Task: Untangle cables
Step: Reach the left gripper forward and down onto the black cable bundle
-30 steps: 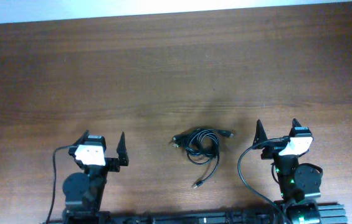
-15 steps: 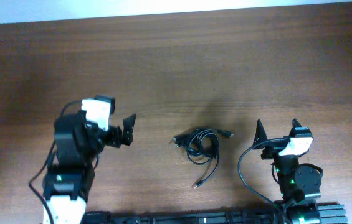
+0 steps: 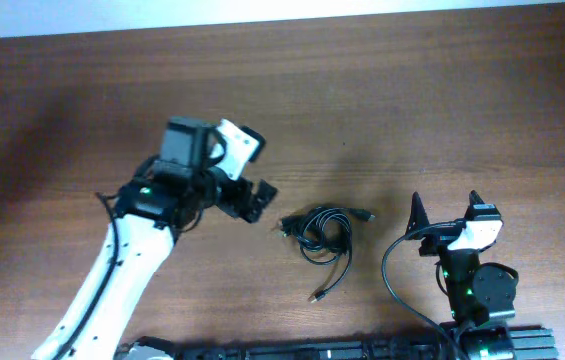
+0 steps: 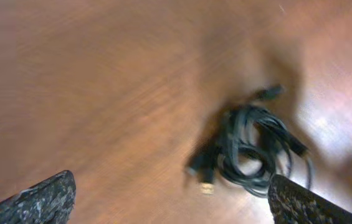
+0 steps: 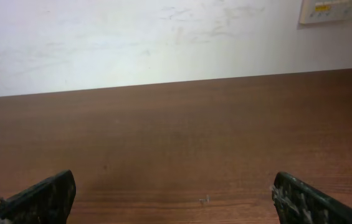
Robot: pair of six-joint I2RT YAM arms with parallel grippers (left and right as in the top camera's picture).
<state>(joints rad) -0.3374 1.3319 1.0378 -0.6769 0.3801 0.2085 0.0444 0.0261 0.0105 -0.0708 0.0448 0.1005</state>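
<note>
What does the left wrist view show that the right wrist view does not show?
Only the left wrist view: the cables, bunched in loops on the table, blurred. Only the right wrist view: a white wall beyond the table, with a panel at top right. Both: the wooden table and the arm's own open fingertips at the bottom corners, left pincer and right pincer.

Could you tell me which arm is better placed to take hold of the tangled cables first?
Left: the left end effector is open and hangs beside the cables, which show in its wrist view. The right end effector, also open, sits farther off, its camera seeing only table and wall.
</note>
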